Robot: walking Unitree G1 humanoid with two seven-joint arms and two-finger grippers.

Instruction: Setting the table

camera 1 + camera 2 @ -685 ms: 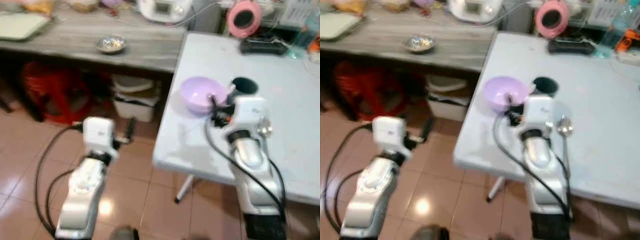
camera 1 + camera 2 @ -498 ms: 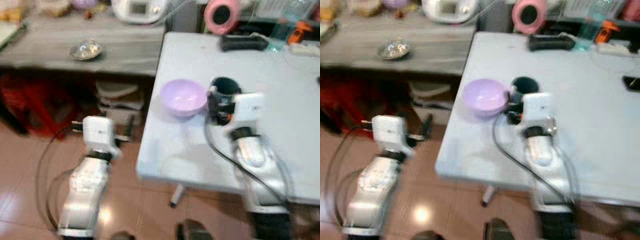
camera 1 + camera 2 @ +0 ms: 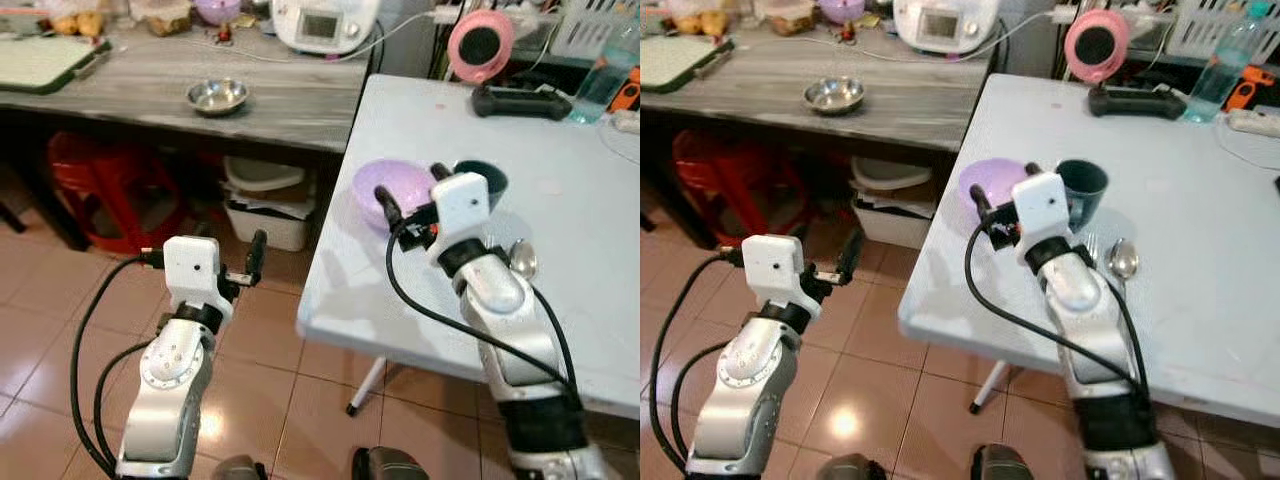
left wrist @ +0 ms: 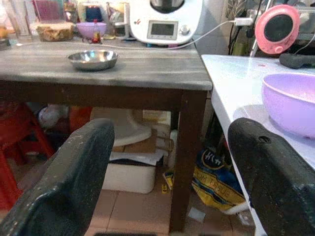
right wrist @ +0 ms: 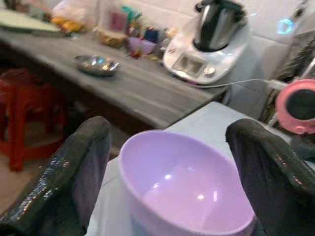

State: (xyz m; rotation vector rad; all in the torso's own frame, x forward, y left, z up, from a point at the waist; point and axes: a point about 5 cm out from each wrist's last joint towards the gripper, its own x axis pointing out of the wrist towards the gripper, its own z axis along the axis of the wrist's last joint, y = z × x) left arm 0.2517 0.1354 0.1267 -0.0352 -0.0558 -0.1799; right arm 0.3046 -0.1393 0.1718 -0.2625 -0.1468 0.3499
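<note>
Right eye view: our right gripper (image 3: pixel 1002 200) hovers over the table's (image 3: pixel 1200 300) left side, fingers spread wide, empty, aimed at the bowl (image 3: pixel 988 186). The bowl is on the table, not held. Cup (image 3: pixel 1081 187) stands just beside the bowl at its 3 o'clock; spoon (image 3: pixel 1123 260) and a fork lie at the cup's 5 o'clock. Left gripper (image 3: pixel 254 256) hangs over the floor, wide, empty. We judge the setting partly done: pieces are out, bowl placement likely pending.
</note>
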